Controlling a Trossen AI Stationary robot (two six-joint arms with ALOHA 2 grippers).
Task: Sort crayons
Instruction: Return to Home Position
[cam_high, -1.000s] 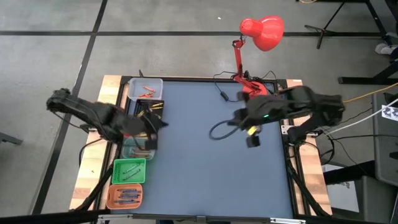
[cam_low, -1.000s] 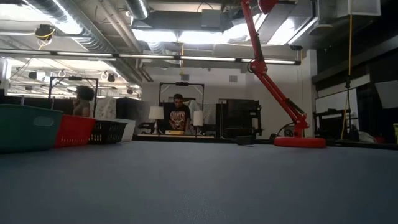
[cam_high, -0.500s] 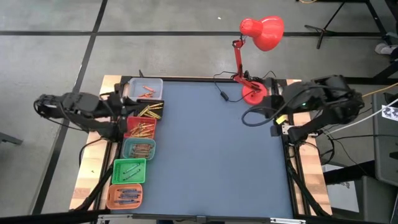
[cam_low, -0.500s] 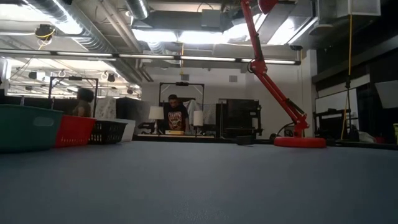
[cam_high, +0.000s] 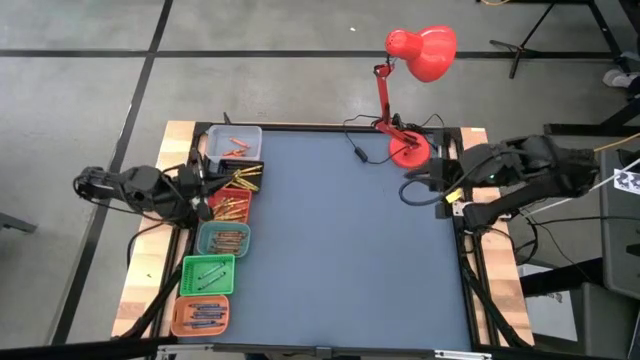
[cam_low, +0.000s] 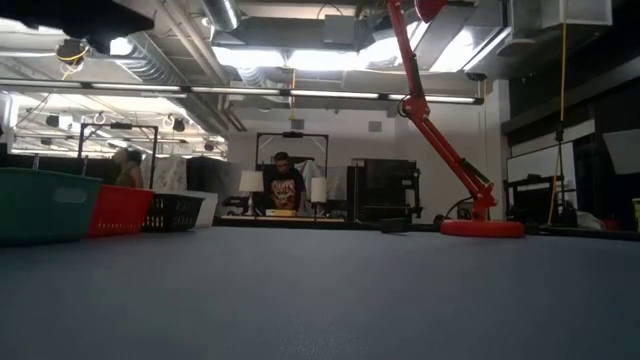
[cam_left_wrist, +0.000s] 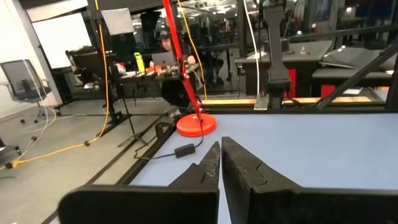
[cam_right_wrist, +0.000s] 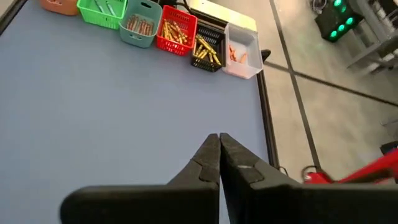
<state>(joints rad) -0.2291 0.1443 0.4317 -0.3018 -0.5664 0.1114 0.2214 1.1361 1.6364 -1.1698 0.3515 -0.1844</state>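
The crayons lie sorted in a row of small bins along the table's left edge: orange ones in the grey bin (cam_high: 233, 143), yellow ones in the black bin (cam_high: 242, 178), more in the red bin (cam_high: 228, 206), the teal bin (cam_high: 222, 239), the green bin (cam_high: 207, 275) and the orange bin (cam_high: 200, 316). My left gripper (cam_high: 207, 196) (cam_left_wrist: 219, 152) is shut and empty, level, at the left edge beside the red bin. My right gripper (cam_high: 410, 188) (cam_right_wrist: 219, 140) is shut and empty, above the table's right edge, slanting down.
A red desk lamp stands on its base (cam_high: 408, 152) at the far right of the blue table (cam_high: 340, 250), with a black cord and plug (cam_high: 357, 154) beside it. In the low view the bins (cam_low: 60, 205) line the left; a person (cam_low: 285, 185) sits in the room beyond.
Both grippers have drawn back, shut and empty. The left one has gone from over the bins toward the table's left edge, tipping to level. The right one has gone from over the table toward its right edge.
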